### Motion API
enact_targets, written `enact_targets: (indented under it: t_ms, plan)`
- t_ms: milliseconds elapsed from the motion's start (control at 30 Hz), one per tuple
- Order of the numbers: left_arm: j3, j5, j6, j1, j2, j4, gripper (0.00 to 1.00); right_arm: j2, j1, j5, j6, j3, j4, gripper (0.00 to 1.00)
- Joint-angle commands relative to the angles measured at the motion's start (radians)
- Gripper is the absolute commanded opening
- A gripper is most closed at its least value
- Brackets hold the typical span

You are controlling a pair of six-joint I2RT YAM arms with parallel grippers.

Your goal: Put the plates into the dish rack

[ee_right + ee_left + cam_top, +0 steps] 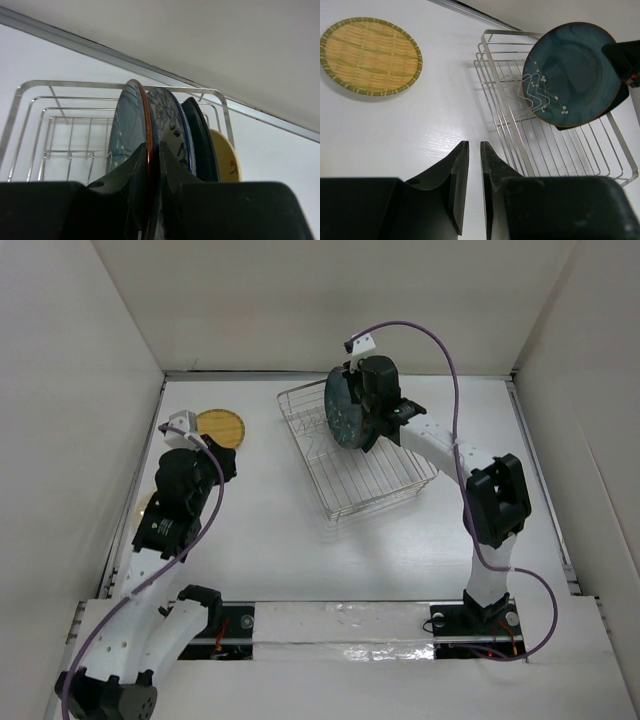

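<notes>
The right end effector (pixel 153 148) is clamped on the rim of a round dark teal plate (pixel 343 410), holding it upright on edge at the far end of the silver wire dish rack (pixel 385 485). The rack sits skewed on the white tabletop (pixel 300 540). From the left wrist camera, the plate's lower edge hangs among the rack's upright prongs (pixel 532 95); whether it touches the wire floor cannot be told. The right wrist camera shows three more plates standing on edge just beside the held one: a blue-patterned plate (pixel 172 125), a dark plate (pixel 202 135) and a yellow plate (pixel 227 157), with the rack's raised wire side behind them. Their seating in the slots is hidden. On the left of the tabletop, the left end effector (pixel 474 145) hovers with its fingers drawn almost together, only a slit between them, and it grips nothing. A yellow-brown woven-look plate (pixel 220 427) lies flat near the far left corner, well apart from the rack.
</notes>
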Motion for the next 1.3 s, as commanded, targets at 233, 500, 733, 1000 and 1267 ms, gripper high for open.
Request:
enact_targets:
  t_ms: [233,500,733,1000,1267]
  plan:
    - [0.150,-0.112,-0.123,0.014,0.301,0.118,0.32,-0.115,-0.018,-0.164,0.074,-0.004,0.088,0.29]
    - [0.173,0.058,-0.155,0.253,0.471,0.187,0.40,-0.096,0.013,-0.116,0.068,0.042,0.020,0.34]
    - [0.227,0.187,-0.199,0.449,0.663,0.224,0.40,-0.187,0.022,-0.107,0.117,0.003,0.031,0.47]
    - [0.308,0.124,-0.209,0.492,0.856,0.198,0.44,-0.296,0.031,-0.172,0.198,-0.083,0.096,0.48]
    - [0.305,0.193,-0.301,0.531,1.011,0.253,0.67,-0.306,0.031,-0.210,0.221,-0.090,0.097,0.48]
